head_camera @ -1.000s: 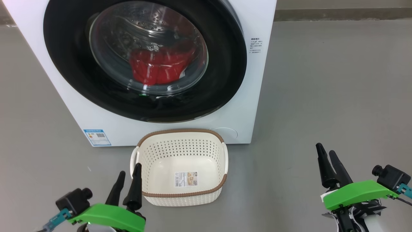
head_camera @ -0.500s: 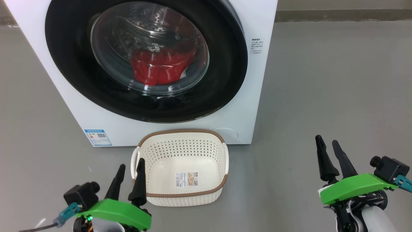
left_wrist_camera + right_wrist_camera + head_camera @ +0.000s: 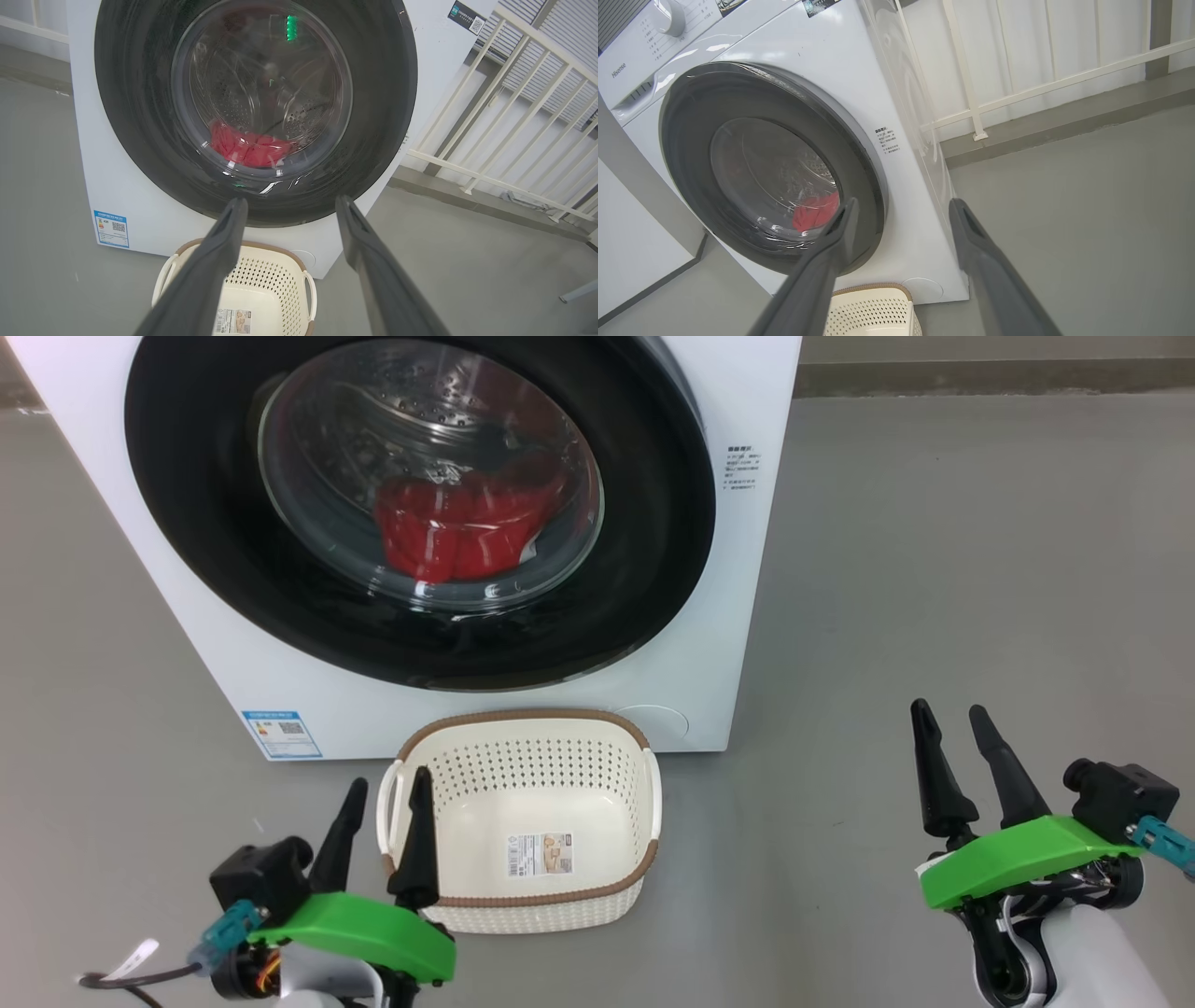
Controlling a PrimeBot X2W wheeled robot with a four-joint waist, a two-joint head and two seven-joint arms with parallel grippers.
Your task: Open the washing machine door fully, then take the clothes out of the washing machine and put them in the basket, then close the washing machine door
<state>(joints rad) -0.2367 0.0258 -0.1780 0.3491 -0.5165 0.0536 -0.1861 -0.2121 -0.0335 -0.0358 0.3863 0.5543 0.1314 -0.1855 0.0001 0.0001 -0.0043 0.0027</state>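
The white washing machine (image 3: 738, 616) stands ahead with its round black door (image 3: 653, 523) lying shut against its front. Behind the door's glass, the red clothes (image 3: 457, 537) lie low in the steel drum. The cream basket (image 3: 523, 717) sits on the floor in front of the machine and holds no clothes. My left gripper (image 3: 390, 779) is open beside the basket's left handle. My right gripper (image 3: 948, 707) is open over bare floor, right of the machine. In the left wrist view the left gripper (image 3: 290, 201) points at the door (image 3: 140, 116), clothes (image 3: 247, 149) and basket (image 3: 261, 280). The right gripper (image 3: 904, 204) faces the door's right edge (image 3: 873, 186).
Grey floor (image 3: 934, 569) stretches to the right of the machine. A white railing (image 3: 490, 116) stands behind and beside it. A blue label sticker (image 3: 282, 733) marks the machine's lower left front. A loose cable (image 3: 121, 980) trails by my left wrist.
My left gripper has shifted right, closer to the basket's left handle. My right gripper has moved up the view toward the machine. Both stayed open.
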